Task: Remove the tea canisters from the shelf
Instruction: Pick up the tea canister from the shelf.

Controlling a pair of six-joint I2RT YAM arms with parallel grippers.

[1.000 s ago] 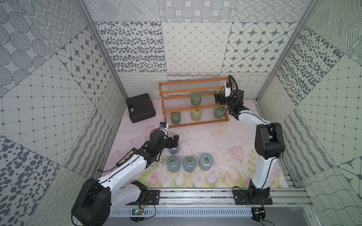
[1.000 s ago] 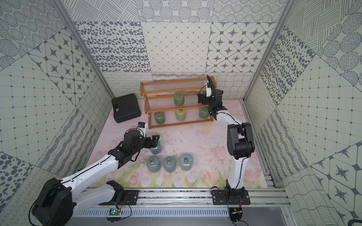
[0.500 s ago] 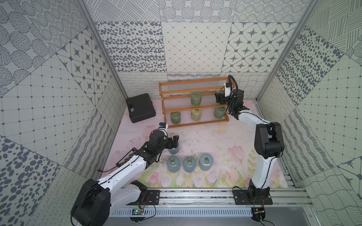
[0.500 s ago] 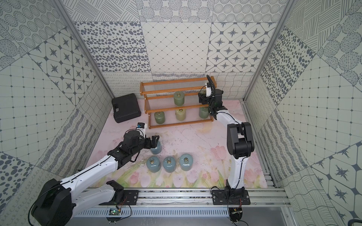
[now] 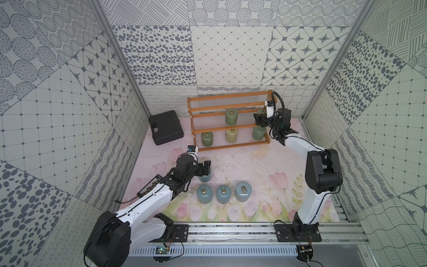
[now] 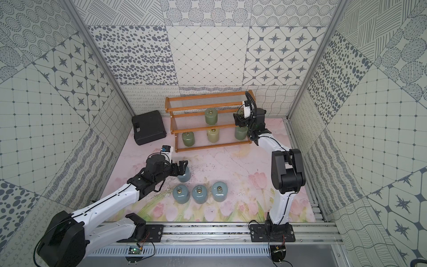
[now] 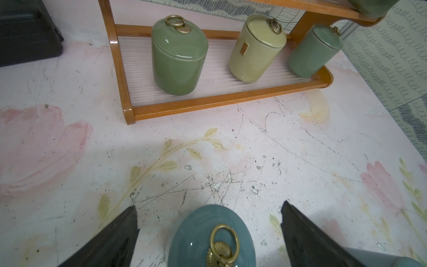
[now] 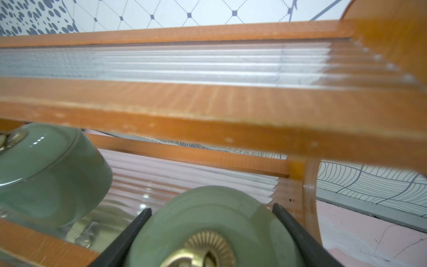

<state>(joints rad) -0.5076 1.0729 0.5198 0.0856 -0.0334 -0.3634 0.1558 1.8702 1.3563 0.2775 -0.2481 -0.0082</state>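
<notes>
- Gripping entry: the right gripper has just shut its fingers on a sage-green canister at the right end of the shelf's middle tier. A second ago those jaws stood spread around it. In the right wrist view, the black pads now press both flanks of the body, below the brass ring lid.
- Bearing on the task: the grasp looks made. The held jar seems to sit on its tier, so lifting it clear is probably the next step.
- Left gripper: unchanged, with fingers spread wide either side of a blue-grey canister standing on the table. There is a gap at each side, so nothing is held.
- Stock off the shelf: four blue-grey jars on the table, namely that one and the row of three just in front of it.
- Stock on the shelf: five, counting the held one.
  - Middle tier: the centre canister.
  - Bottom tier: the olive canister, the pale yellow-green canister and the right-end canister.
- Markings: a small brass tag sits on the pale yellow-green jar's side, its lettering too small to read. No legible brand shows elsewhere, including on the black case.
</notes>
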